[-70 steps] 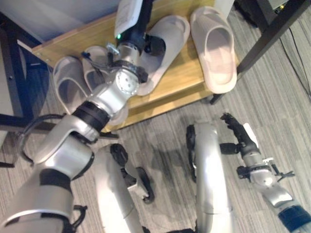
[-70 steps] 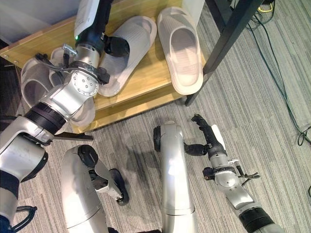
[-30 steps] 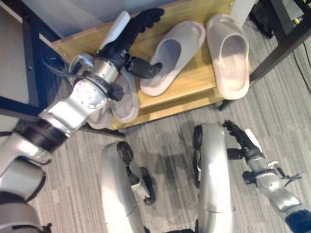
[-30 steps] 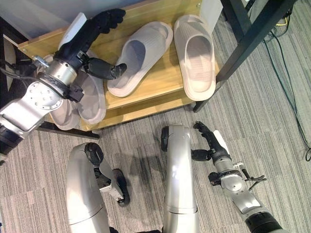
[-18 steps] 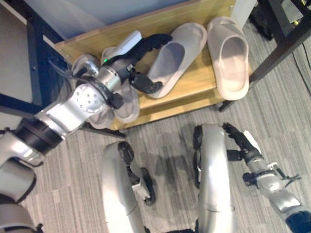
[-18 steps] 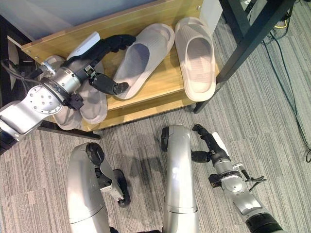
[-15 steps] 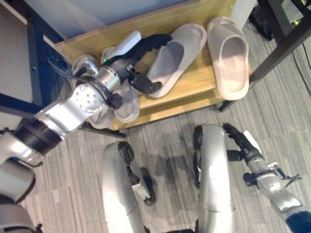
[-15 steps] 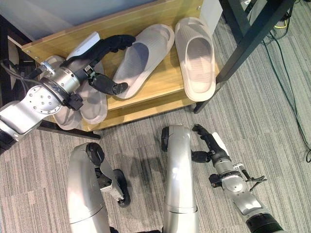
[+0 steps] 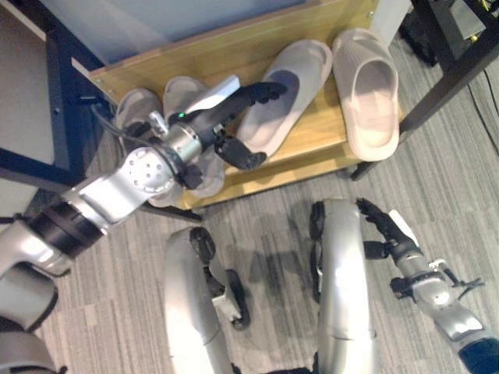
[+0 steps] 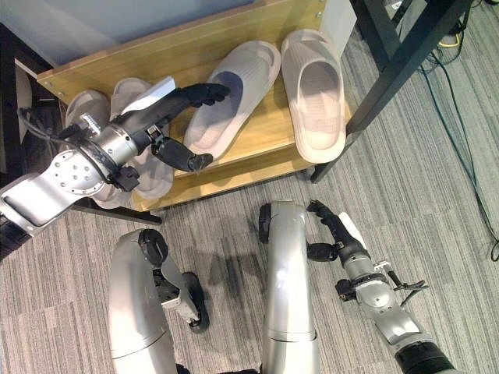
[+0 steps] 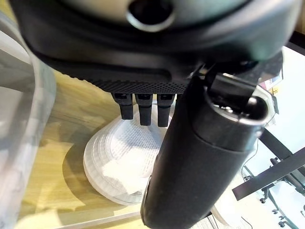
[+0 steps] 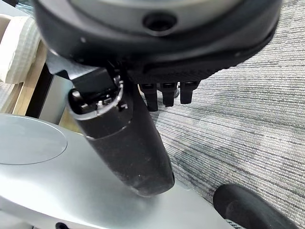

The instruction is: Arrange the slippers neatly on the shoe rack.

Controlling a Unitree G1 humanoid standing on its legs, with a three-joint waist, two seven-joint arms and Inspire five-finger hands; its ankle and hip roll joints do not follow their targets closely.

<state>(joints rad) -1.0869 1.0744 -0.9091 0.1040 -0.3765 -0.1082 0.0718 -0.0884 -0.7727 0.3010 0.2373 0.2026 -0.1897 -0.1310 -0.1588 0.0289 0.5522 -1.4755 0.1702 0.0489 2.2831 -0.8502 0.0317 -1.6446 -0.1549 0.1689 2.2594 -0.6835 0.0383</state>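
The left hand (image 10: 168, 117) is stretched out over the shoe rack (image 10: 257, 19) with its fingers straight and thumb hanging down, holding nothing, fingertips just over the middle of the tilted slipper (image 10: 226, 97). Compared with a couple of seconds back, when that hand was sitting right on this slipper, it has let go, come down a little and swung back in low from the left. The slipper itself has kept about the same slant in the meantime and it's still angled, toe pointing toward the back right, so it doesn't line up with its partner. My read is that it's working this one round by nudges, and it isn't square yet. Right next to it, the straight slipper (image 10: 313, 89) lies toe to the back, heel hanging slightly over the front edge, close to the tilted one at the toe end. Over at the left end of the rack, the other pair (image 9: 168, 117) is mostly hidden under the left arm, so I can't say how tidy those two are. So all four slippers are on the rack's wooden shelf, none on the carpet (image 10: 405, 171). The right hand (image 10: 337, 232) hangs low by the robot's side over the carpet, fingers relaxed and empty, not involved.
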